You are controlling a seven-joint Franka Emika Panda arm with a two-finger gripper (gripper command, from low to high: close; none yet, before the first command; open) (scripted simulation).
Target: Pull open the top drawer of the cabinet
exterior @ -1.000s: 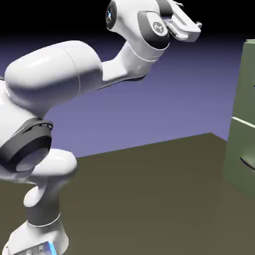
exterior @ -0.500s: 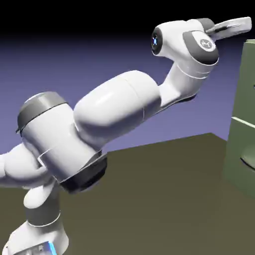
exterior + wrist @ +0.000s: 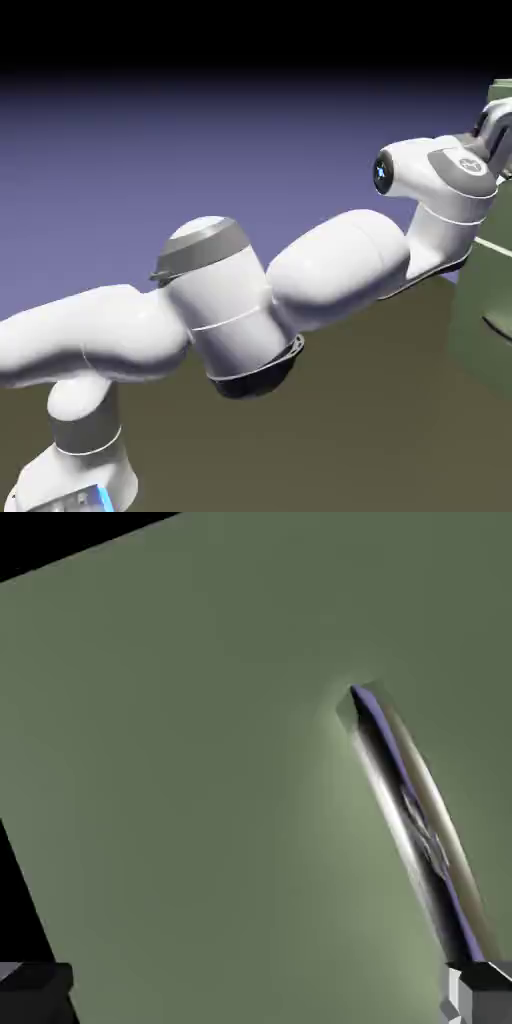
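Note:
The sage-green cabinet [image 3: 478,300] stands at the exterior view's right edge. My white arm stretches across to it, and the gripper [image 3: 494,124] is up against the cabinet's upper front, partly cut off by the picture's edge. In the hand view the top drawer [image 3: 200,762] fills the picture as a flat green face. Its shiny pale handle [image 3: 410,812] runs slantwise on the right, ending just above my right fingertip [image 3: 482,996]. The left fingertip [image 3: 35,990] is far off at the other side, so the gripper [image 3: 258,998] is open and holds nothing.
Below the hand, the lower green drawer with a dark curved handle [image 3: 497,325] is shut. The brown table top [image 3: 380,420] lies under the outstretched arm.
The arm has swung down and to the right, stretching out. The hand dropped from above the cabinet's top level to its upper front. The jaws stayed open.

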